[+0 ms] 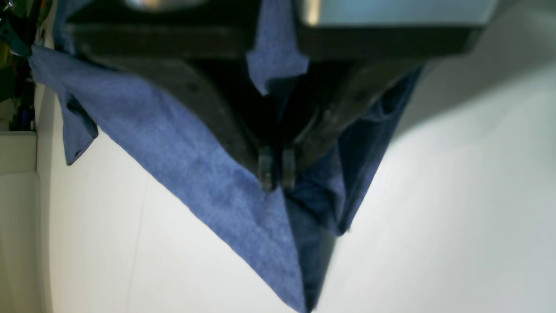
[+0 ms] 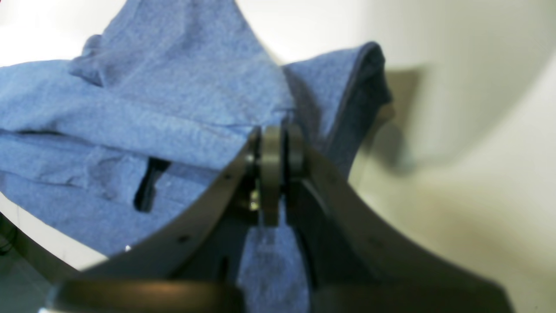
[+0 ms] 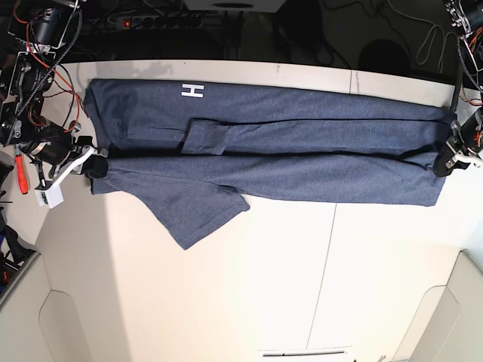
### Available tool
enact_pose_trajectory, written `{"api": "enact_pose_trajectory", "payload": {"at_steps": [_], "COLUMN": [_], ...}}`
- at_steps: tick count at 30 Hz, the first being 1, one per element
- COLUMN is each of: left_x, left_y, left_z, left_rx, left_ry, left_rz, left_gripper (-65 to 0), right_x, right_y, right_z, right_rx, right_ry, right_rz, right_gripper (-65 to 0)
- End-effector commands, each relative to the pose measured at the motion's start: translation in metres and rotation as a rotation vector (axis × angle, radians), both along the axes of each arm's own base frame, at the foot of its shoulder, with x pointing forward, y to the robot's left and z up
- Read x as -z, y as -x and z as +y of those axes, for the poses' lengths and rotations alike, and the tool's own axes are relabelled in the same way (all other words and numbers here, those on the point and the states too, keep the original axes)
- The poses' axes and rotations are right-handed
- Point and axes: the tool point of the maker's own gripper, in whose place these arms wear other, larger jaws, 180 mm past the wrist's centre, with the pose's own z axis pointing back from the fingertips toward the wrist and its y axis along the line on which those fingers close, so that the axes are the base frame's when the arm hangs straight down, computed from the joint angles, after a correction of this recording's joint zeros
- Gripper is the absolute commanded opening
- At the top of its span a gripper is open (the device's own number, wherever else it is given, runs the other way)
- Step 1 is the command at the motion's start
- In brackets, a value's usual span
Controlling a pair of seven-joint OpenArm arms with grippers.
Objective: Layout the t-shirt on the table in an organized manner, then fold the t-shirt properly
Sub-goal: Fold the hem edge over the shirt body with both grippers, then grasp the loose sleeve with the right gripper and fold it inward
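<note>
The navy-blue t-shirt (image 3: 287,151) is stretched out long across the far half of the white table (image 3: 249,294), pulled taut between both arms. A white letter H (image 3: 193,90) shows near its far left edge. One sleeve (image 3: 202,215) lies spread toward the front. My left gripper (image 3: 447,160) is at the shirt's right end; in the left wrist view the left gripper (image 1: 276,174) is shut on a fold of the t-shirt (image 1: 195,174). My right gripper (image 3: 95,166) holds the left end; close up, the right gripper (image 2: 276,145) is shut on bunched t-shirt (image 2: 165,108) cloth.
A thin dark seam (image 3: 327,264) runs front to back across the tabletop. Cables and a power strip (image 3: 162,23) lie behind the far edge. A red-handled tool (image 3: 19,172) hangs by the right arm's base. White rounded panels (image 3: 445,317) flank the front corners.
</note>
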Motion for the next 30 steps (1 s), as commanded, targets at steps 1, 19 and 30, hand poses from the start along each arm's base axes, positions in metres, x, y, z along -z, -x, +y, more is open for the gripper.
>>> {"api": "enact_pose_trajectory", "payload": {"at_steps": [1,19,30], "left_x": [-0.020,-0.053,-0.039], "left_y": [-0.011,-0.029,-0.029], "left_z": [0.011,0.013,-0.003], "left_rx": [0.000,-0.105,-0.092], "left_ry": [-0.026,0.131,0.148], "left_rz": [-0.059,-0.239,-0.215], "left_gripper": [-65.0,-47.2,-42.7], "right_x": [-0.014,-0.050,-0.070], "right_y": [-0.011,-0.051,-0.128], "right_z": [-0.005,0.022,0.072], "right_rx": [0.001,0.051,-0.021], "right_ry": [0.008,-0.126,-0.050], "right_rz": [-0.053,-0.239,-0.338], "right_gripper": [-65.0,-48.3,-48.3]}}
